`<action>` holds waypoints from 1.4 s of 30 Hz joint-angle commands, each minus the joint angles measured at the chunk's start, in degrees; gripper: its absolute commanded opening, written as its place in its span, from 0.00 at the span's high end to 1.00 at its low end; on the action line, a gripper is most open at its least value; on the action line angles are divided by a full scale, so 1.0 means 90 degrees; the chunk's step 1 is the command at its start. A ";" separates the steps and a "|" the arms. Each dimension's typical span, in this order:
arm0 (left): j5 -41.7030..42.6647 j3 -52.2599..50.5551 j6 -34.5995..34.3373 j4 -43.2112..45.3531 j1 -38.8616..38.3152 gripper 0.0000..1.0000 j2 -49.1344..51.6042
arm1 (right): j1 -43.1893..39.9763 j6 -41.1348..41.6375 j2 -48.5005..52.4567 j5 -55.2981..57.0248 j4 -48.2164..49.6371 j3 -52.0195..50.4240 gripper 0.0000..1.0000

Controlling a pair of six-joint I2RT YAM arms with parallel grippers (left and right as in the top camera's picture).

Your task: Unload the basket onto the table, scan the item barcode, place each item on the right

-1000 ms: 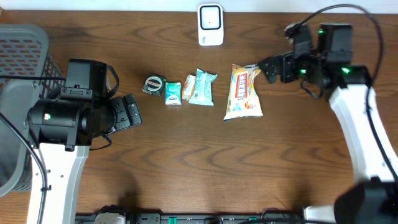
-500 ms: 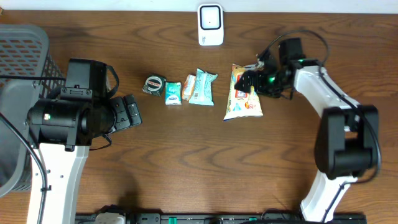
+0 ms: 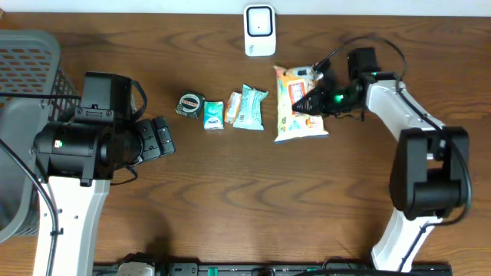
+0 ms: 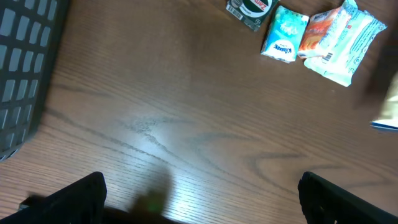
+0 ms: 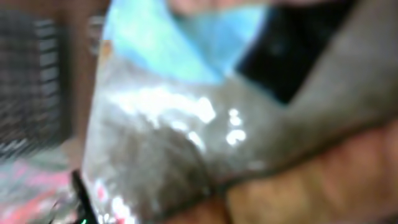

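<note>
Nearest me, the left gripper [image 3: 163,138] hangs over bare table [image 3: 230,199] with its jaws spread as wide as they go and nothing between them. In the left wrist view the two fingers [image 4: 68,196] sit in the bottom corners, with only wood grain between.

Further out there is a row of small items. From the left: a small dark green box, a pack of tissues [image 3: 213,115], a small orange packet [image 3: 234,107] and a teal packet [image 3: 249,107]. The last three touch or nearly touch.

The bag [image 3: 295,123], the item to scan, is at the right end of that row, just beside the teal packet. It is tilted, its top leaning toward the far edge. The right gripper [image 3: 309,98] reaches in from the right and is clamped tight on the bag's upper right part. The right wrist view is a blur of shiny crinkled wrapper pressed close to the lens, so I cannot tell how much of the bag is off the wood.

Farthest away, the white scanner [image 3: 260,31] stands at the back edge, near the bag's top corner but apart from it. The grey basket [image 3: 31,54] fills the far left corner.
</note>
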 commanded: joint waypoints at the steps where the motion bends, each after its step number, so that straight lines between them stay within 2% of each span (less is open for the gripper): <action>1: -0.0019 0.0027 -0.0012 -0.0022 0.0002 0.02 -0.0005 | -0.0117 -0.1671 -0.0823 -0.2256 0.0022 0.0024 0.99; 6: -0.0017 0.0027 -0.0012 -0.0022 0.0002 0.02 -0.0005 | -0.0119 -0.2191 -0.1054 -0.3167 0.0024 0.0024 0.99; 15: -0.0017 0.0027 -0.0012 -0.0022 0.0002 0.02 -0.0005 | -0.0119 -0.2171 -0.1054 -0.3062 -0.0005 0.0022 0.99; 17: -0.0017 0.0027 -0.0012 -0.0022 0.0002 0.02 -0.0005 | -0.0117 -0.1484 -0.1054 -0.1785 -0.0032 0.0022 0.99; 20: -0.0017 0.0027 -0.0012 -0.0019 0.0002 0.03 -0.0005 | 0.0039 -0.0022 -0.1054 0.1319 -0.0257 0.0022 0.99; 23: -0.0017 0.0027 -0.0010 -0.0022 0.0002 0.02 -0.0005 | 0.0187 0.0287 -0.1073 0.2691 -0.0367 0.0024 0.99; 30: -0.0017 0.0027 -0.0010 -0.0022 0.0002 0.02 -0.0005 | 0.0954 0.1724 -0.1219 0.8170 -0.0806 0.0032 0.99; 33: -0.0017 0.0027 -0.0012 -0.0019 0.0002 0.02 -0.0005 | 0.1379 0.1843 -0.1219 0.9646 -0.1013 0.0032 0.99; 36: -0.0017 0.0027 -0.0010 -0.0022 0.0002 0.02 -0.0005 | 0.1821 0.2084 -0.1212 1.0608 -0.1027 0.0029 0.99; 42: -0.0017 0.0027 -0.0012 -0.0022 0.0002 0.02 -0.0005 | 0.1996 0.2040 -0.1010 1.0744 -0.1124 0.0015 0.99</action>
